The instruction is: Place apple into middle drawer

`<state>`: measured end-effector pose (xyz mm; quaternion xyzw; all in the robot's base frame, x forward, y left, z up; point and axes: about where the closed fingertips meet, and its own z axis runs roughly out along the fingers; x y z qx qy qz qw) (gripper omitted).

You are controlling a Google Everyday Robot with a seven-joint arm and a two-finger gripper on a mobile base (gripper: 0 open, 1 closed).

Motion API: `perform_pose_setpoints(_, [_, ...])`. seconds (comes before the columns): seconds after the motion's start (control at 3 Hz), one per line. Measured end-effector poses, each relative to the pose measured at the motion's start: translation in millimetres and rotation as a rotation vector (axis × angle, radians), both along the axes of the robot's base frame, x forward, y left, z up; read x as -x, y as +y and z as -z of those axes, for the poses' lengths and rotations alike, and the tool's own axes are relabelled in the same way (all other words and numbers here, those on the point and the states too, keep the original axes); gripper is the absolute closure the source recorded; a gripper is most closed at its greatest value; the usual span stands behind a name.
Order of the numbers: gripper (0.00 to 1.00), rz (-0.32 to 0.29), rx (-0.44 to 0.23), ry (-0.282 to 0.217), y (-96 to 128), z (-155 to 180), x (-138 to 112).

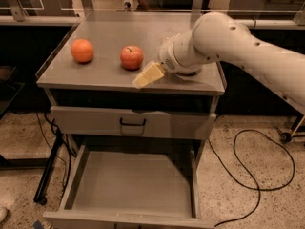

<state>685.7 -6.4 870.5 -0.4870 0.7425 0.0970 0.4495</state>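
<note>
Gripper (148, 74) sits mid-frame, just right of the apple (131, 57), probably not touching. Can't tell if it's open. Middle drawer (133, 185) is open, bottom centre.

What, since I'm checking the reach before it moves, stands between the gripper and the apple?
Nothing visible. The gripper hangs at the front edge of the cabinet top, just right of the apple, only bare surface between them. The orange sits farther left.

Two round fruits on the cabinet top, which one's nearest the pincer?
The apple, the red-orange one with a stem dimple; the pincer hangs just beside it. The evenly orange fruit sits farther off, on the apple's other side.
</note>
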Motion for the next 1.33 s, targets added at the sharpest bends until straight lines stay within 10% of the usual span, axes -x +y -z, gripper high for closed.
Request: perform_pose_setpoints(1.33, [0.02,-0.038,-0.057,0.008,48,38,-79])
